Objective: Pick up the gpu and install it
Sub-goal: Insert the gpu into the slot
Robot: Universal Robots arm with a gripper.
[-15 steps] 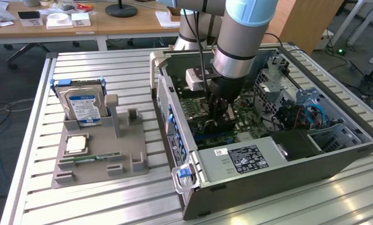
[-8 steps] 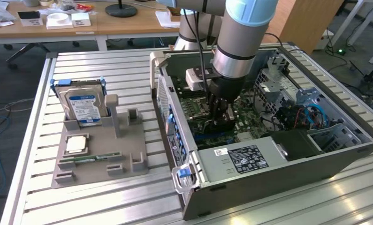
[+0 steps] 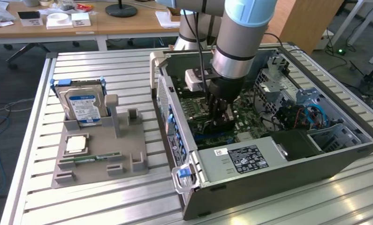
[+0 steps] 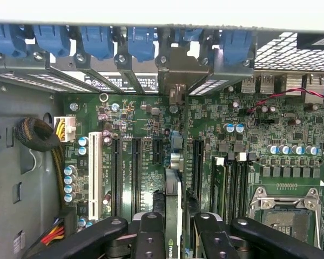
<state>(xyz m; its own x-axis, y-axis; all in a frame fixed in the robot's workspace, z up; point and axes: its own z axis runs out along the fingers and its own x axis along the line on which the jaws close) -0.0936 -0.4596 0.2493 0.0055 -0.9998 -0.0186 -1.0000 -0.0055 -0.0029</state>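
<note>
From the exterior view, my arm comes down near-vertical from twelve o'clock into the open computer case (image 3: 261,154), wrist straight, so my claw (image 3: 220,123) can press squarely toward the motherboard (image 3: 202,126). Out at nine o'clock from the case sits the grey parts stand (image 3: 98,154), holding the hard drive (image 3: 83,105) upright and the memory stick (image 3: 89,158) lying flat; the upright slots to the right of them look vacated, which fits my load being carried here.

In the wrist view, my claw (image 4: 171,237) sits at six o'clock, fingers (image 4: 151,234) drawn partway in on either side of the gpu (image 4: 171,205). I see the card edge-on, a thin dark slab running toward twelve o'clock, its far end reaching the bracket opening (image 4: 175,81) in the case's rear wall below the blue clips (image 4: 143,43). I hold it on edge because the long expansion slots (image 4: 135,172) accept it only that way. I judge it lined up with one slot; whether it is fully seated I cannot tell.
</note>
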